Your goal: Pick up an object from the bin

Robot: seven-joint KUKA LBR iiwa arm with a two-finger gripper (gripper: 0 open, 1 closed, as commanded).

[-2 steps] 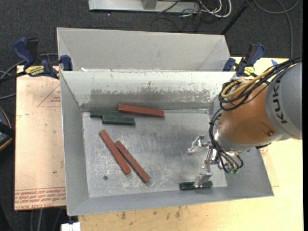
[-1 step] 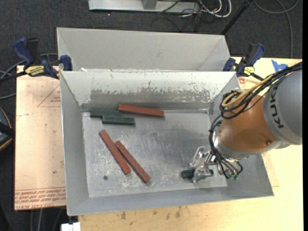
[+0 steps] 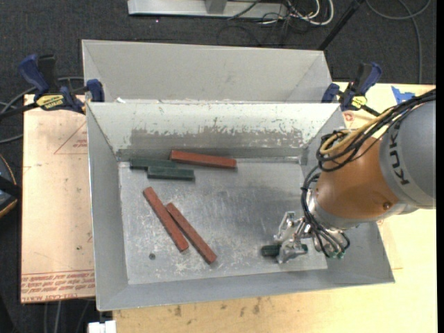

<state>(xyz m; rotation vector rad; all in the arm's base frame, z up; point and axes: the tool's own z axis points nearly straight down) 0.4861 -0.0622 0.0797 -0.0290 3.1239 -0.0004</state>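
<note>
**Desk:** Operator, where does your arm stand?

**Floor:** It comes into the grey bin (image 3: 208, 127) from the right. Its orange cover (image 3: 354, 186) hangs over the middle of the right-hand wall, and the gripper (image 3: 290, 248) is down at the bin's floor.

**Desk:** What lies at the gripper?

**Floor:** A small dark green piece (image 3: 269, 251) lies on the floor just to the gripper's left, touching it or very nearly so. Whether the gripper is clenched, released or grasping that piece, you cannot tell from this angle.

**Desk:** And the rest of your bin?

**Floor:** Well apart to the gripper's left, two long red-brown bars, the left bar (image 3: 165, 219) and the right bar (image 3: 191, 233), lie slanted side by side on the floor, close along part of their length. Farther back and to the left, at the foot of the rear wall, lies a third red-brown bar (image 3: 203, 160). Just left of its end sit two dark green bars, the nearer green bar (image 3: 170, 173) and the farther green bar (image 3: 148, 164), lying close together.
</note>
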